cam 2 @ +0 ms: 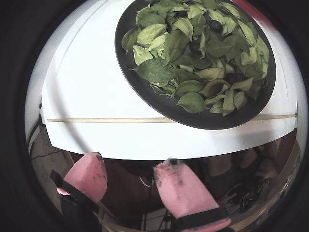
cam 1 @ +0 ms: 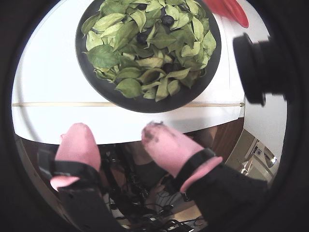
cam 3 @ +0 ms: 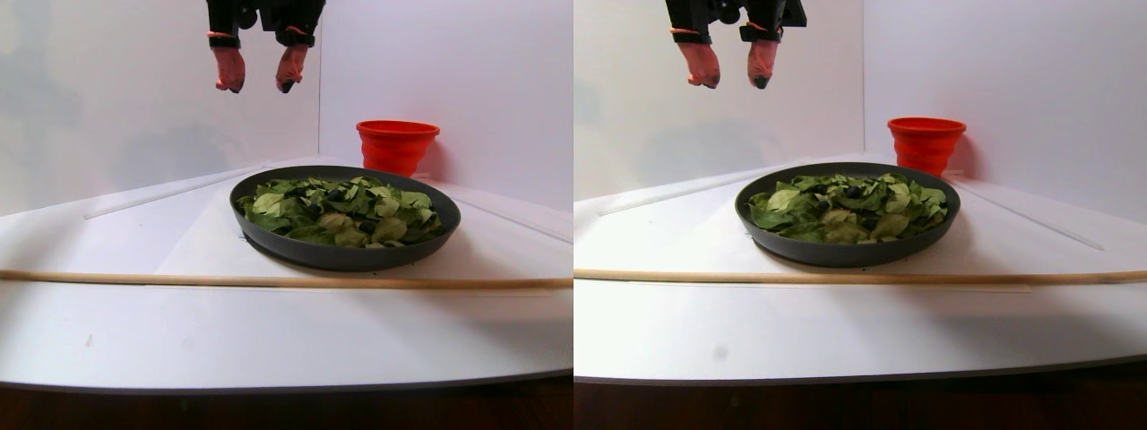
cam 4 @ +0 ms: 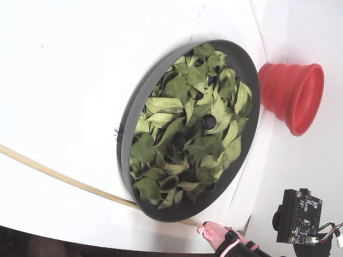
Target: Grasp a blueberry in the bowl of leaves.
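Stereo pair view gives me the clearest layout: the bowl (cam 3: 345, 255) sits on the white table (cam 3: 269, 340), and I can see it is filled nearly rim to rim with the leaves (cam 3: 340, 210), a loose green heap with some pieces curled. A few dark round blueberries lie among them; one blueberry (cam 3: 334, 194) shows near the back of the heap. Behind the bowl and to its right stands a red cup (cam 3: 397, 143); I cannot see into it from here. A thin wooden stick (cam 3: 269, 280) lies across the table in front of the bowl.

My gripper (cam 3: 257, 82) hangs high above the table, well clear of the bowl and to the left of it in this view. Its two pink-covered fingers are spread apart with nothing between them.

In a wrist view the pink fingers (cam 1: 77, 145) point down toward the table edge, the gripper (cam 1: 118, 133) gaping, and the bowl (cam 1: 193, 94) lies beyond the stick (cam 1: 58, 104). I pick out a blueberry (cam 1: 168, 20) in the far part of the leaves (cam 1: 149, 48), and another dark one just nearer. The red cup (cam 1: 231, 10) peeks in at the top right.

In the fixed view I see the bowl (cam 4: 126, 128) from above, its leaves (cam 4: 182, 144) covering most of the floor, with a blueberry (cam 4: 209, 122) near the middle and the red cup (cam 4: 292, 96) lying beside the bowl's rim, apart from it.
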Motion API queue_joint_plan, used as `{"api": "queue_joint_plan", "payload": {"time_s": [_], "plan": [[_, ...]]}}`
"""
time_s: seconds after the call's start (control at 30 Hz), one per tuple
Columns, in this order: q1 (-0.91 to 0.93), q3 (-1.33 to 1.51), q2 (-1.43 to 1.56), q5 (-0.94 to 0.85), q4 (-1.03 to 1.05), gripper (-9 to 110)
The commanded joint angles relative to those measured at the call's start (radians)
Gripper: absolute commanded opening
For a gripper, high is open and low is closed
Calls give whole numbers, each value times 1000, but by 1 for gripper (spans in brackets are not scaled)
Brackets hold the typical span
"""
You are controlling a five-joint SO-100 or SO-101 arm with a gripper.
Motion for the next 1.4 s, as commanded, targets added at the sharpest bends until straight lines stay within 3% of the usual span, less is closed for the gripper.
{"api": "queue_joint_plan", "payload": {"time_s": [0.0,0.8,1.37], "plan": [[12,-35,5,-11,-14,20],[184,-109,-146,-75,-114,19],[187,-164,-344,-75,-267,19]]}}
